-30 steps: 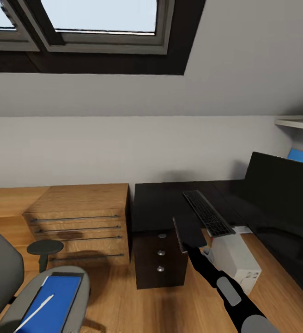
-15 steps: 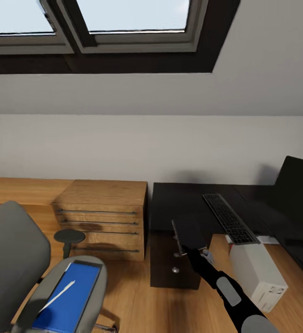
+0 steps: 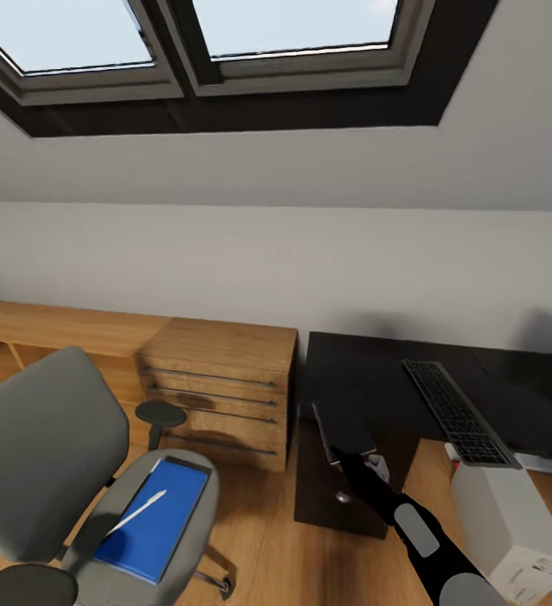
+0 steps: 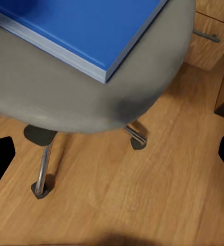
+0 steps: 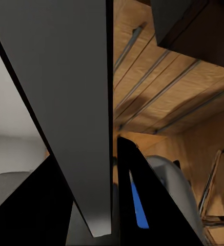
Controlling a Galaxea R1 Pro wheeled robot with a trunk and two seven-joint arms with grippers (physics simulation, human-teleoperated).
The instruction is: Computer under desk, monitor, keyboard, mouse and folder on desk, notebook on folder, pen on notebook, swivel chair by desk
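- Nearest the robot, at left, the swivel chair stands on the wood floor well apart from the desk, its seat carrying the blue folder with the whitish pen lying on top.
- From the left wrist view, the left gripper hangs over the near rim of the seat with its black fingers wide apart and empty; the folder's corner lies just beyond them.
- Toward the right, the right gripper reaches forward, clamped on the dark grey notebook, held on edge above the floor in front of the desk drawers; its wrist view shows the grey slab pinched between the fingers.
- Judged from here, the folder lies near and to the left of the right gripper, its long axis running from near left to far right; the free left arm is plainly the nearer one to lift it.
- At near right, the light grey computer sits on the floor by the desk edge.
- Farther back, the keyboard rests on the black desktop, with the low wooden drawers to its left.
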